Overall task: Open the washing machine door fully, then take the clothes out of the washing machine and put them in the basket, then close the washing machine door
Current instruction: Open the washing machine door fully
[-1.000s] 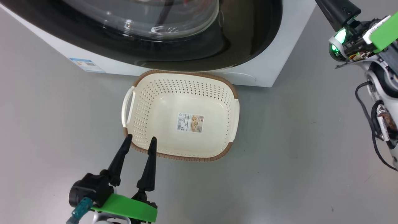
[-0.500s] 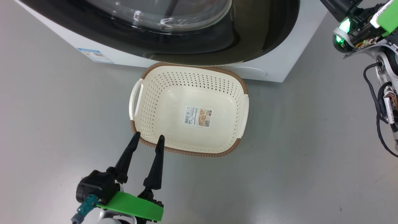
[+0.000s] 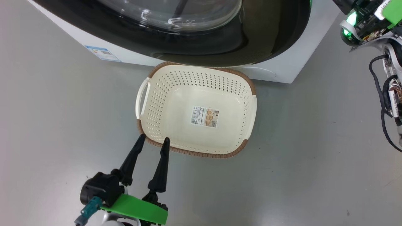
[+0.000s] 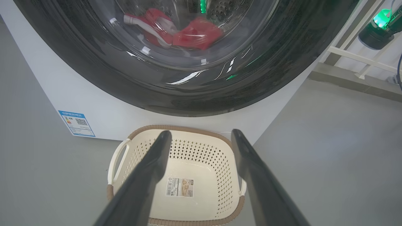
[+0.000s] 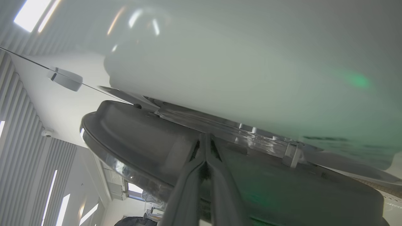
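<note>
The washing machine (image 3: 282,62) stands at the top, its door (image 3: 251,40) a glossy black rim around a bulging glass bowl. Behind the glass lie the red clothes (image 4: 194,34) with white trim. The cream basket (image 3: 176,125) sits on the floor right before the washer, with nothing in it but a sticker. My left gripper (image 3: 154,138) is open, its tips at the basket's near-left rim; it also shows over the basket (image 4: 201,150) as the left gripper (image 4: 201,135). My right gripper (image 5: 205,136) is shut, tips at the seam between the door (image 5: 141,135) and the white front (image 5: 251,78).
Grey floor lies all around the basket. My right arm's wrist (image 3: 361,22) with a green light and loose black cables (image 3: 388,103) hangs at the right edge. A blue label (image 3: 102,52) marks the washer's lower front. A white rail (image 4: 355,59) stands right of the washer.
The head camera has moved, shifting the whole picture to the right and the washer up. The left gripper keeps its place at the basket's rim. The right wrist has moved slightly.
</note>
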You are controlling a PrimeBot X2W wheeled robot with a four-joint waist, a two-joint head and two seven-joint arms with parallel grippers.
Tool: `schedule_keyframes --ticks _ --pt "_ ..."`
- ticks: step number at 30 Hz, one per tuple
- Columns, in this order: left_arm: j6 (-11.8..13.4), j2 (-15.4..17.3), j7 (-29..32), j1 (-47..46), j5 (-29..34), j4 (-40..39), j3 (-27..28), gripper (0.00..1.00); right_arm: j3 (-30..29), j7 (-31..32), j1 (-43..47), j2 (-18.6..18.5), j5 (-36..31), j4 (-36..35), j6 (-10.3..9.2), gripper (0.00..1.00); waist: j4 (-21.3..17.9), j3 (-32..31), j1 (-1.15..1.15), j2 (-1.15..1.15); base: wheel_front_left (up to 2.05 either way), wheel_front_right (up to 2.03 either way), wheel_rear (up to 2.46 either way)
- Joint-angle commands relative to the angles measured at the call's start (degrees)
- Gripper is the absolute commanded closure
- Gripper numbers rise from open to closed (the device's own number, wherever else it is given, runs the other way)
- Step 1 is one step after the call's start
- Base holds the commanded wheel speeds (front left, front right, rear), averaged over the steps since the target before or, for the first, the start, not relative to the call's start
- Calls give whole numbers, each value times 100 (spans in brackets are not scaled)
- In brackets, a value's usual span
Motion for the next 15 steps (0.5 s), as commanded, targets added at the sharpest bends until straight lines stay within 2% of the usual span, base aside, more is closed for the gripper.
schedule_keyframes --ticks 1,15 --pt "46 71 -70 -52 -68 -123 157 0 68 87 -40 175 -77 -158 -3 100 -3 -1 0 0 0 0 0" --pt "59 71 -70 -16 -76 -106 164 0 93 291 397 484 -279 -100 -3 100 -71 -352 0 0 0 0 0"
